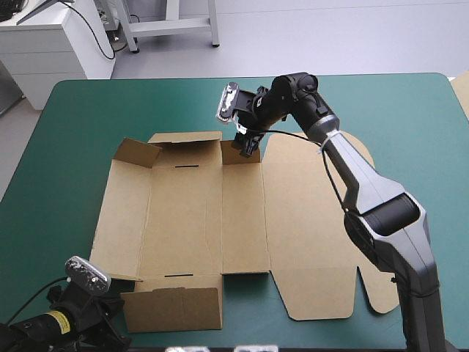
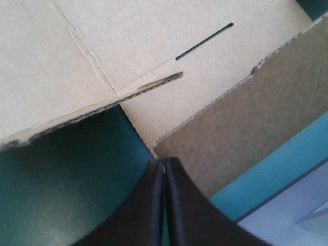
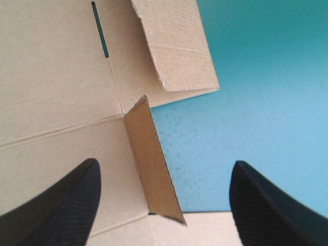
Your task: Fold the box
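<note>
The brown box lies as a cut sheet in the middle of the table, mostly flat. At its far edge two small flaps are raised, one at the far left corner and one under my right gripper. That gripper is open and straddles the upright flap without touching it. At the near left corner my left gripper sits low over the cover. Its fingers are shut, tips right at the corner of a tilted near flap, no board visibly between them.
Bare teal-green cover surrounds the sheet on the far and left sides. The table's near edge runs just behind my left gripper. A pale strip of board shows at the table's far right edge.
</note>
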Tool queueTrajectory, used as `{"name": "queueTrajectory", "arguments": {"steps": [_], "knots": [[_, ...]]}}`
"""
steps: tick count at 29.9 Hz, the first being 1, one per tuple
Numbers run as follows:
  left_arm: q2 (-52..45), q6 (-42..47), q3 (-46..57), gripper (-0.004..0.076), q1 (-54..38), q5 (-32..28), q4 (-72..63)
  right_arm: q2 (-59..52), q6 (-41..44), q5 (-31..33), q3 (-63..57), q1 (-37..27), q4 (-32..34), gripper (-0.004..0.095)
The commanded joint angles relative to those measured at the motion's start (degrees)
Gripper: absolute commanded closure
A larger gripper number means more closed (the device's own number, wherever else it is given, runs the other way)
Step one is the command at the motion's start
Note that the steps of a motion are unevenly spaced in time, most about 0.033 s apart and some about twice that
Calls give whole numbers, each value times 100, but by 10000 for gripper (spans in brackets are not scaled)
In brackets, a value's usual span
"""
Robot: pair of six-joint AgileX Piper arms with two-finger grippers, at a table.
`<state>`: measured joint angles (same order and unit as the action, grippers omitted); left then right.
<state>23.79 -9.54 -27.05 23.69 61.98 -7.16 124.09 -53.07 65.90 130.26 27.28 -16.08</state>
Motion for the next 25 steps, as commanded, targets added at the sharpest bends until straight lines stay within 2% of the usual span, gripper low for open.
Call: {"name": "queueTrajectory", "arguments": {"steps": [1,3,6,9,14,18,25], "knots": [[88,58,-135,731,28,-227,-75,-806,589,245,208,-7,292,381],[88,58,-135,731,28,-227,-75,-995,1077,551,195,-7,569,494],[88,58,-135,731,28,-227,-75,-1212,2086,551,169,-7,1181,702],[88,58,-135,731,28,-227,-75,-1398,2680,551,169,-7,1681,914],[88,58,-135,731,28,-227,-99,-1725,3553,551,144,-7,2190,929],[88,28,-246,731,28,-134,-222,-2046,3883,551,50,-7,2334,929],[88,50,-1277,731,28,796,-563,-2850,3920,551,-825,-7,2440,929]]}}
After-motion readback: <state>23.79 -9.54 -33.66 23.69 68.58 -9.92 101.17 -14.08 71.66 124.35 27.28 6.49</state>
